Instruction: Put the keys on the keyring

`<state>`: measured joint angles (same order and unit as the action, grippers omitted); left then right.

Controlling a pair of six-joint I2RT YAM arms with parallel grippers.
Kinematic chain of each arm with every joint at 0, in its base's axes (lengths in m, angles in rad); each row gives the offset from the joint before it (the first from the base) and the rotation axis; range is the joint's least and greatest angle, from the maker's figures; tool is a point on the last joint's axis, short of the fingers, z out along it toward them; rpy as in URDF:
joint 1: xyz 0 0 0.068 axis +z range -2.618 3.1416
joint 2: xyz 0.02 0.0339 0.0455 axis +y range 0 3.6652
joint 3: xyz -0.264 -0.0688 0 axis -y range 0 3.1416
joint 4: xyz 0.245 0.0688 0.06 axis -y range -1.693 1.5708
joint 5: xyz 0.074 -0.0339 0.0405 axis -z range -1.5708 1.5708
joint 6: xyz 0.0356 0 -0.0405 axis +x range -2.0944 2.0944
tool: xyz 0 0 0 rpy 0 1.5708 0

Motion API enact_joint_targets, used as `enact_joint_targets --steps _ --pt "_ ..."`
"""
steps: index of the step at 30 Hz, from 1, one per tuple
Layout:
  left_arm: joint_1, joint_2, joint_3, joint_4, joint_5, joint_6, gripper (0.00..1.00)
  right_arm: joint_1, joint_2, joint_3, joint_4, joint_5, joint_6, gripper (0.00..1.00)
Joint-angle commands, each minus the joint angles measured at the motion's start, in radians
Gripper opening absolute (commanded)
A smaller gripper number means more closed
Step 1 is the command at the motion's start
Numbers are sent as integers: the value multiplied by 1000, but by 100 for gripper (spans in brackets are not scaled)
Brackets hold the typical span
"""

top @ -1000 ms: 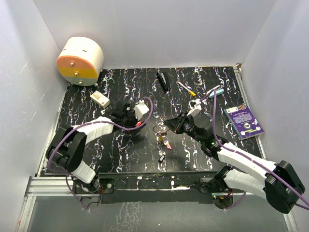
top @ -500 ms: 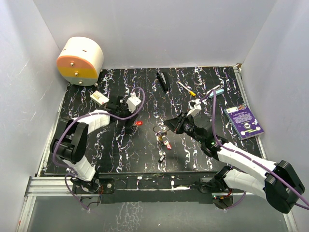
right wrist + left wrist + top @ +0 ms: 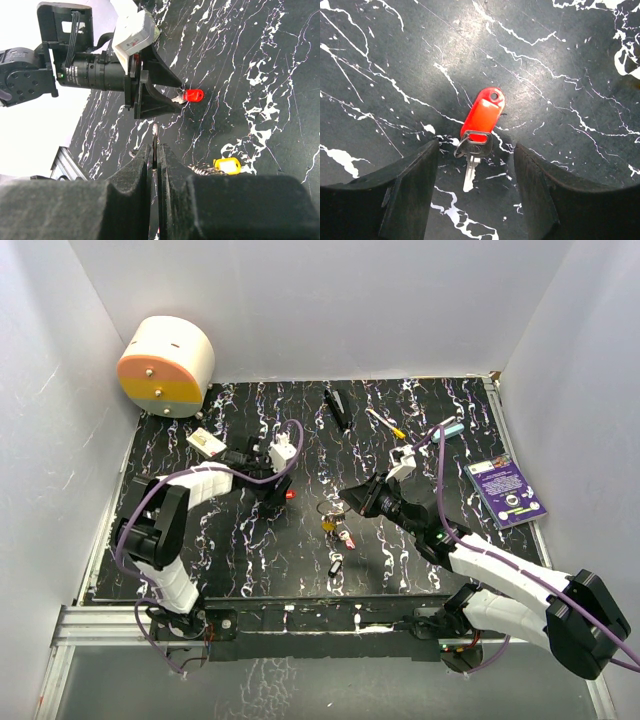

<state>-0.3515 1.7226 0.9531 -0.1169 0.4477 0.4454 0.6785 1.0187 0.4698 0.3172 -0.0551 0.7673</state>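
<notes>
A red-headed key (image 3: pixel 484 112) lies flat on the black marbled table (image 3: pixel 580 60), its metal blade pointing toward my left gripper (image 3: pixel 475 192). That gripper is open, and its two fingers (image 3: pixel 412 190) straddle the blade without touching it. In the top view the left gripper (image 3: pixel 281 488) sits just left of the red key (image 3: pixel 290 494). My right gripper (image 3: pixel 155 146) is shut on the thin keyring (image 3: pixel 155 131), seen edge-on. The keyring (image 3: pixel 330 508) hangs at the right gripper (image 3: pixel 349 502), with a yellow key (image 3: pixel 328 525) and a pink key (image 3: pixel 348 538) below it. A black key (image 3: pixel 336 566) lies nearer the front.
A round white and orange drum (image 3: pixel 165 365) stands at the back left. A long black bar (image 3: pixel 338 408), a white stick with a yellow tip (image 3: pixel 385 423), a small white box (image 3: pixel 206 443) and a purple card (image 3: pixel 506 492) lie on the table. White walls enclose three sides.
My left gripper pulled back from the red key, then returned over it, and its jaws have narrowed. The red key stays on the table. The right arm has not moved.
</notes>
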Motion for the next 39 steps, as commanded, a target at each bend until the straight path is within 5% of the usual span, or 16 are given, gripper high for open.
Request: enact_joint_targets --steps 1,18,26,39 --pt "1 13 58 -14 44 9 59 -5 -18 32 95 6 -2 8" --pt "5 34 61 -58 38 30 39 -5 -16 25 95 8 -1 8" --pt "4 98 92 -60 28 5 6 -5 -12 29 98 3 3 8" --pt "5 54 188 -193 127 -65 0 -5 -15 33 96 -21 -44 8"
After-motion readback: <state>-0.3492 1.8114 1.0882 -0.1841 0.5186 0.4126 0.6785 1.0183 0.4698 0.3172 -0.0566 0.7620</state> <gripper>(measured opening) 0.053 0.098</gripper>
